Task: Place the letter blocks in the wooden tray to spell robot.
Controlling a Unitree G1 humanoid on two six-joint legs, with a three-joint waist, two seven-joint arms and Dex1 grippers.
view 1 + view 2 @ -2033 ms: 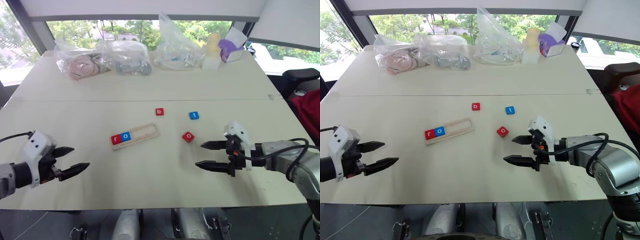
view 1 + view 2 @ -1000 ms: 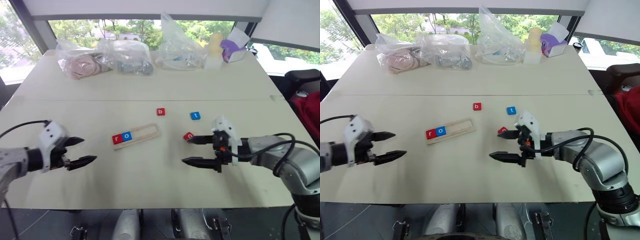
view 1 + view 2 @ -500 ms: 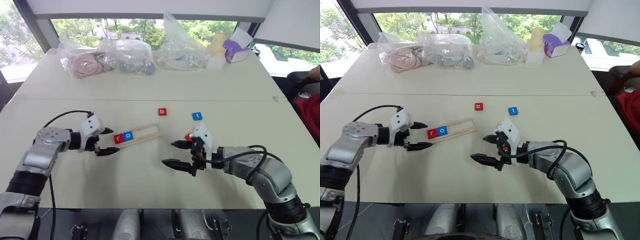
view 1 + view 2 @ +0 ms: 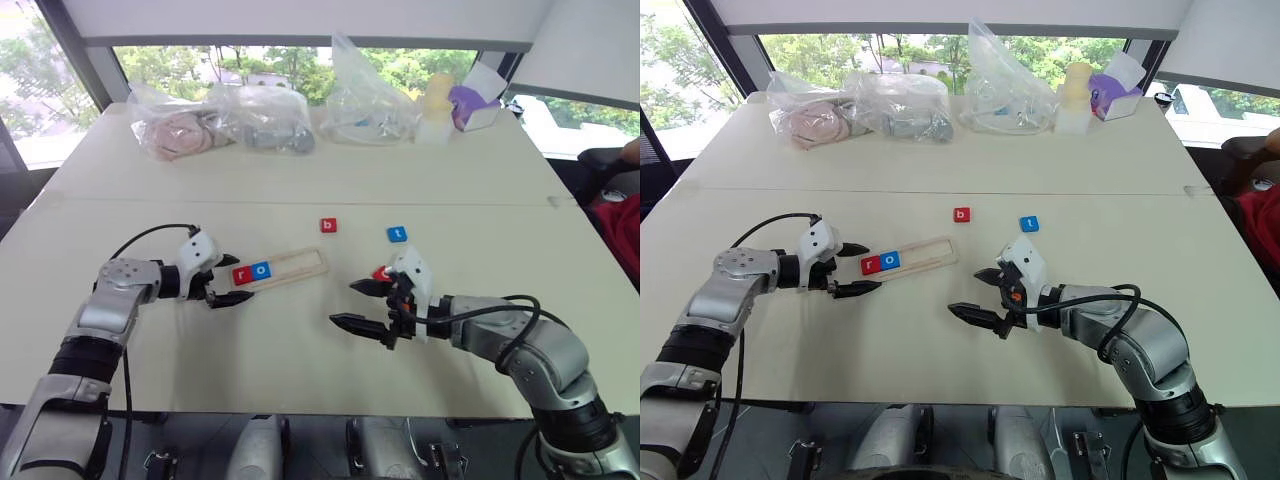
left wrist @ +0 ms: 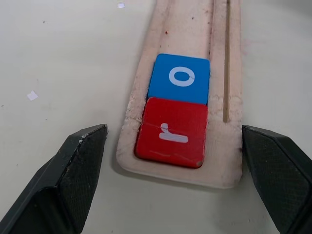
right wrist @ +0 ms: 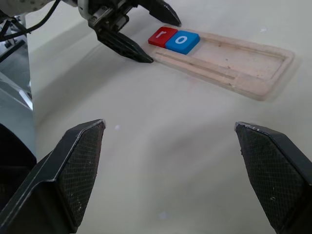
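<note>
The wooden tray (image 4: 300, 265) lies mid-table with a red r block (image 4: 242, 274) and a blue o block (image 4: 261, 270) in its left end. My left gripper (image 4: 236, 280) straddles that end, one finger (image 5: 83, 161) on each side of the tray (image 5: 187, 29), with a gap still showing on one side. Beyond the tray lie a red b block (image 4: 328, 225) and a blue t block (image 4: 397, 234). A red o block (image 4: 381, 272) is partly hidden behind my right gripper (image 4: 345, 303), which hovers open and empty to the right of the tray.
Several clear plastic bags (image 4: 270, 120) line the far side of the table. A pale bottle (image 4: 430, 100) and a purple box (image 4: 475, 100) stand beside them. A seam crosses the table behind the blocks. A red cloth (image 4: 620, 215) is off the right edge.
My left gripper has moved right from the table's left side to the tray's left end, and its fingers now straddle it. The right gripper has drifted left, in front of the red o block.
</note>
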